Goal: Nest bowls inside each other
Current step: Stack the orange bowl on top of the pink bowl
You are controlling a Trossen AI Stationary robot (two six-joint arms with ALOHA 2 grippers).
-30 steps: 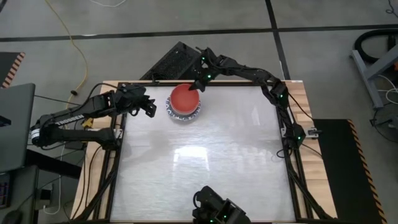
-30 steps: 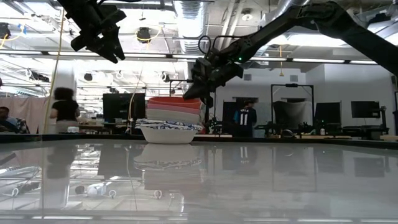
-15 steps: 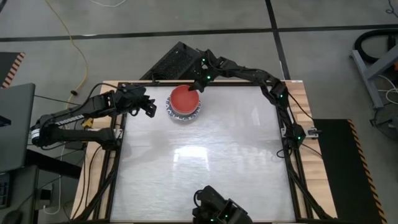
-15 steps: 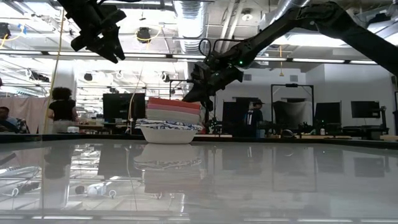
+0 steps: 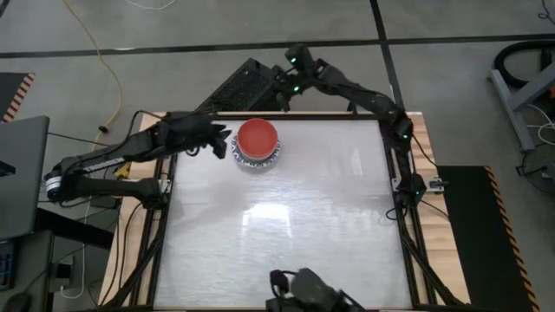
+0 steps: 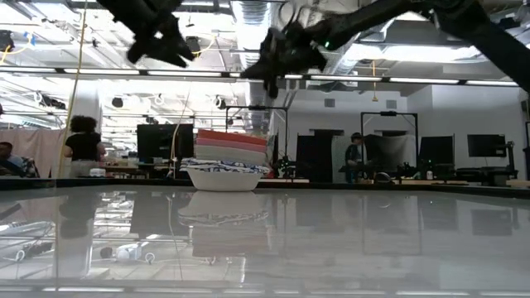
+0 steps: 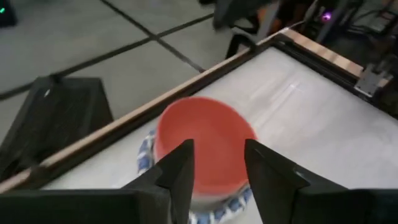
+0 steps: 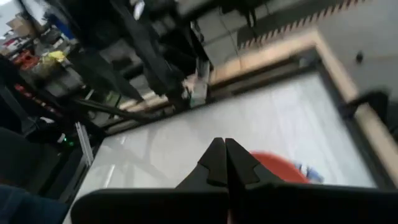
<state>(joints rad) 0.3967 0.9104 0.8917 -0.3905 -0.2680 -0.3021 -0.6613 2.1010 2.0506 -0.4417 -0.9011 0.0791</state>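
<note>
Stack of bowls at twelve o'clock, red bowl topmost (nesting seemingly complete); left gripper spread beside it, right gripper pressed together, clear above.

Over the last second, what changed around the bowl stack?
The right gripper, shut, lifted off the red bowl and pulled back past the table's far edge. The left gripper, open and empty, moved in toward the stack. The stack itself stayed put, red bowl on top.

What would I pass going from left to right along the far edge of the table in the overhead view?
Left gripper → stack of bowls, red one on top → right gripper, just beyond the table's far edge.
</note>
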